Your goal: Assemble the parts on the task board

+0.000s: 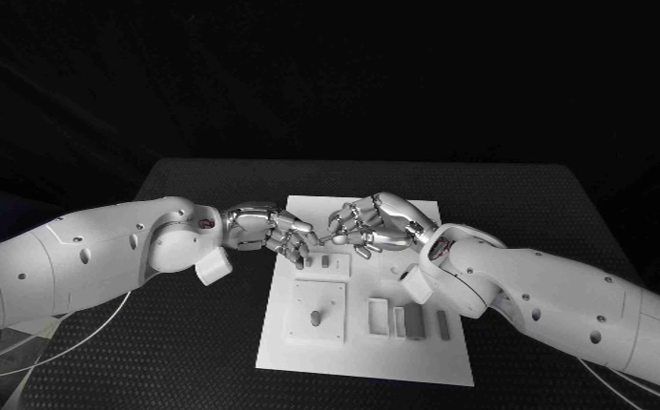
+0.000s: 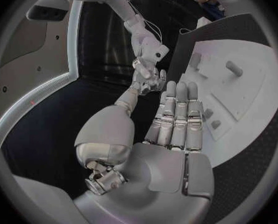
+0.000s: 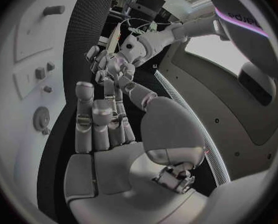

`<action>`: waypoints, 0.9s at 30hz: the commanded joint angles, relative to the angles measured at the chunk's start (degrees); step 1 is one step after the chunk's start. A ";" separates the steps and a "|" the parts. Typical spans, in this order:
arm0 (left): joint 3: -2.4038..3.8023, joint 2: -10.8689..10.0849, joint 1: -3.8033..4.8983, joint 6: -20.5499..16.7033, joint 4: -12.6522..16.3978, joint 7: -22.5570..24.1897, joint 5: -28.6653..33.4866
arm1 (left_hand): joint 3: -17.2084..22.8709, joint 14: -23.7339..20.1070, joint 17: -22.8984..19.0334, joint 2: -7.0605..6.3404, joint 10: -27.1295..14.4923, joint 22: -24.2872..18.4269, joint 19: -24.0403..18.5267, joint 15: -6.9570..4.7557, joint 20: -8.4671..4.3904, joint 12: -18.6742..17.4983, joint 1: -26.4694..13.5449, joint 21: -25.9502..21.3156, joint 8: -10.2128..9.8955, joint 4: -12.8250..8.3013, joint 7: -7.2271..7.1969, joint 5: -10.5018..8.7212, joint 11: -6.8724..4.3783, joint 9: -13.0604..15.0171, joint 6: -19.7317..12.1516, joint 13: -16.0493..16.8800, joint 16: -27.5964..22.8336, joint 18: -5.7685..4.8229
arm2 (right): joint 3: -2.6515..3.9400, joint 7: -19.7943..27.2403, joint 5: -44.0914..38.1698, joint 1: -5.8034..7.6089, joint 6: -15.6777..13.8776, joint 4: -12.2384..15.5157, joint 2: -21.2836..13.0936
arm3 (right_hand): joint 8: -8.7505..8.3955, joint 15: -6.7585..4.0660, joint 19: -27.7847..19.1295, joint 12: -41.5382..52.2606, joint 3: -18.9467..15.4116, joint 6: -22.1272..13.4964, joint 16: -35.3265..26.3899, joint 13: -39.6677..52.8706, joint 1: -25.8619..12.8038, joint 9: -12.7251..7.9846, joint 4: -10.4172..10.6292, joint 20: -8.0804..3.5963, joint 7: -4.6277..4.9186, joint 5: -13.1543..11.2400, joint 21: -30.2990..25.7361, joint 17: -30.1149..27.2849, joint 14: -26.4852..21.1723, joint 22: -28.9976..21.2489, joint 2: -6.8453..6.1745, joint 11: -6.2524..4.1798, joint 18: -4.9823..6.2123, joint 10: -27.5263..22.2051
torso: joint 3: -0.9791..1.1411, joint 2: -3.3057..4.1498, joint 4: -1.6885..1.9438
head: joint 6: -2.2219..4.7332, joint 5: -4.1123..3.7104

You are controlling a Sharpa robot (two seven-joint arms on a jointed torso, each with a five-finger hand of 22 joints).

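Head view: left hand [image 1: 270, 229] and right hand [image 1: 374, 224] meet fingertip to fingertip above the task board [image 1: 364, 353]. Looks like a handover between them, but whether either holds a part, I cannot tell.

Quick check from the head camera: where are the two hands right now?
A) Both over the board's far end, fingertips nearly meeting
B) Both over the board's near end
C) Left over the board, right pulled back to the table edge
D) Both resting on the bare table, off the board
A: the left hand and right hand face each other above the far end of the board, fingertips close together.

Left hand [image 2: 170, 134] beside task board [image 2: 250, 84], seemingly empty.
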 commanded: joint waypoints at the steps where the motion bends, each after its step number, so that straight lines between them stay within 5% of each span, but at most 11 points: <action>1: 0.05 -0.39 0.04 -4.57 -1.09 -0.62 1.60 | 0.01 -0.31 -0.05 -0.15 -0.41 -0.02 -0.18 0.10 0.38 -0.11 -0.55 0.25 -0.27 0.32 0.04 -0.04 0.09 -0.06 -0.66 0.10 -0.29 -0.23 | 0.01 -1.33 -9.73 -0.01 1.31 -0.52 -0.35 | 0.22 -0.57 0.15 0.30 0.40 0.36 -0.39 0.14 0.36 0.12 0.08 -0.45 -0.06 0.40 0.29 -0.04 -0.05 1.23 -0.34 -0.83 4.91 1.24 | -0.06 -0.03 -0.01 | -0.02 0.07; 8: 0.14 -1.23 0.08 -21.03 -2.11 3.99 8.06 | 0.58 1.02 0.25 -0.02 0.94 0.44 1.06 -0.49 -0.04 0.65 -1.26 0.90 0.95 0.34 -0.44 -0.04 -0.53 0.57 1.05 0.82 0.56 0.20 | 0.01 -5.99 -27.53 0.94 4.91 -0.04 -0.40 | 0.37 -0.69 0.19 0.41 0.64 0.49 -0.35 0.46 0.62 0.47 0.06 -0.55 -0.18 0.41 0.39 0.01 0.04 1.26 -0.77 -0.95 4.91 1.32 | -0.02 -0.01 0.06 | -0.31 0.25; 21: 0.48 -0.99 0.11 -22.23 -1.80 4.96 9.31 | 0.83 1.11 0.19 0.12 0.98 0.58 1.15 -0.56 -0.12 0.55 -1.79 0.90 1.22 0.29 -0.60 -0.04 -0.58 0.70 1.44 1.00 0.56 0.14 | -0.28 -12.50 -52.94 4.84 9.10 1.82 1.69 | 0.54 -0.82 0.51 0.58 0.95 0.78 -0.08 1.02 1.08 1.00 0.09 -0.72 -0.34 0.38 0.75 0.20 0.27 1.31 -1.48 -1.09 4.91 1.49 | -0.13 -0.02 -0.01 | -1.58 0.72; 24: 0.52 -0.96 0.14 -22.31 -1.79 5.15 9.31 | 0.86 1.09 0.17 0.08 0.93 0.59 1.12 -0.55 -0.12 0.51 -1.88 0.88 1.24 0.27 -0.61 -0.04 -0.56 0.71 1.47 1.02 0.54 0.12 | -1.81 -13.34 -57.53 5.41 10.27 2.07 2.42 | 0.56 -0.83 0.53 0.61 0.98 0.84 -0.04 1.10 1.11 1.06 0.09 -0.74 -0.37 0.38 0.80 0.23 0.31 1.31 -1.60 -1.11 4.91 1.54 | -0.17 -0.03 0.04 | -1.91 0.89; 27: 0.56 -0.69 0.14 -22.55 -2.12 5.49 9.33 | 0.90 1.06 0.16 0.07 0.91 0.61 1.10 -0.54 -0.12 0.48 -1.96 0.86 1.28 0.25 -0.63 -0.04 -0.56 0.73 1.53 1.04 0.51 0.11 | -4.17 -14.06 -60.57 5.99 10.89 1.76 3.33 | 0.58 -0.84 0.54 0.63 1.02 0.90 -0.02 1.17 1.15 1.12 0.10 -0.74 -0.40 0.39 0.83 0.24 0.33 1.31 -1.72 -1.12 4.91 1.58 | -0.19 -0.06 -0.03 | -2.22 0.98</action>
